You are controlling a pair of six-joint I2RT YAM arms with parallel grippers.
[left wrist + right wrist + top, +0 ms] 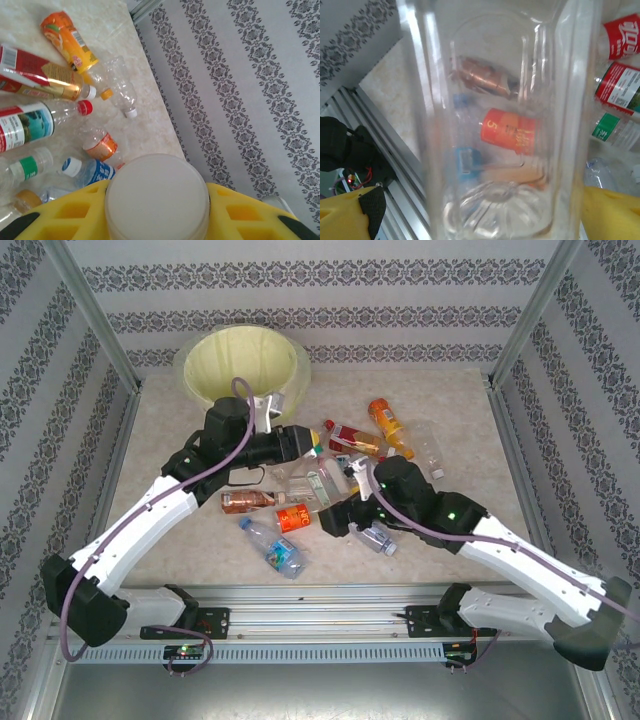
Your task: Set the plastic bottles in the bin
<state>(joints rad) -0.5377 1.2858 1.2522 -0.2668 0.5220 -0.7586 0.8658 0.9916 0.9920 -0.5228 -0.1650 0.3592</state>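
Claws working among the plastic bottles (350,438) at the middle of the desk (160,420), with the bin (215,365) sitting at 11 o'clock.
Seen from its wrist, the left claw (157,215) is pinching a pale bottle (156,190) end-on, the round whitish end sitting between the yellow fingers (65,210). The right claw (480,215) is standing spread around the same clear bottle (490,75), and a gap is showing on one side, so by my reading it is no longer gripping. For the step in hand, the left arm is probably needing a straight lift before swinging toward 11 o'clock. It should be carrying the pale bottle above the bin's rim and letting go only over the yellow liner. The right claw is best staying open and backing away from the clear bottle's flat body, since smooth thin plastic may be slipping or buckling.
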